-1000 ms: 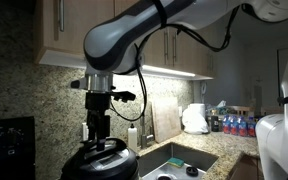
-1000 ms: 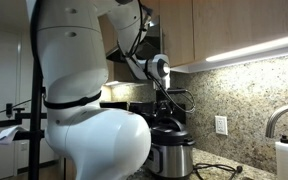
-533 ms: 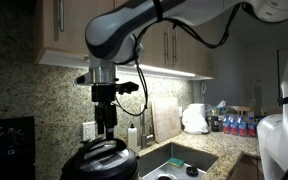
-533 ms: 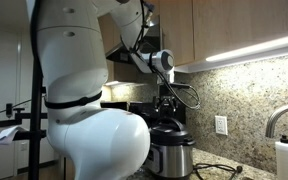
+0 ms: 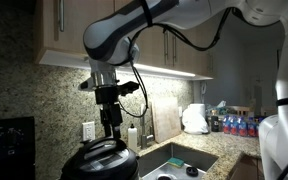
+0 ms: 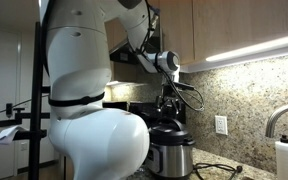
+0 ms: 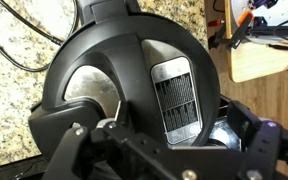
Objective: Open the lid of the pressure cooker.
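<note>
**Gripper poised over the closed pressure cooker**

The lid (image 5: 102, 158) sat shut on the pressure cooker (image 6: 172, 158), which stood on the granite countertop (image 5: 224, 150) beside the sink (image 5: 179, 160), close to the speckled backsplash. In both exterior views the gripper (image 5: 109, 129) hung straight down over the middle of the lid, just above its raised top handle; whether it touched the handle could not be told. In the wrist view the lid (image 7: 124, 60) filled the middle of the picture, with a ribbed silver panel (image 7: 174, 95) set into its black dome, and the gripper's fingers (image 7: 84, 152) showed at the lower edge, spread wide to either side with nothing clasped between them.
</note>
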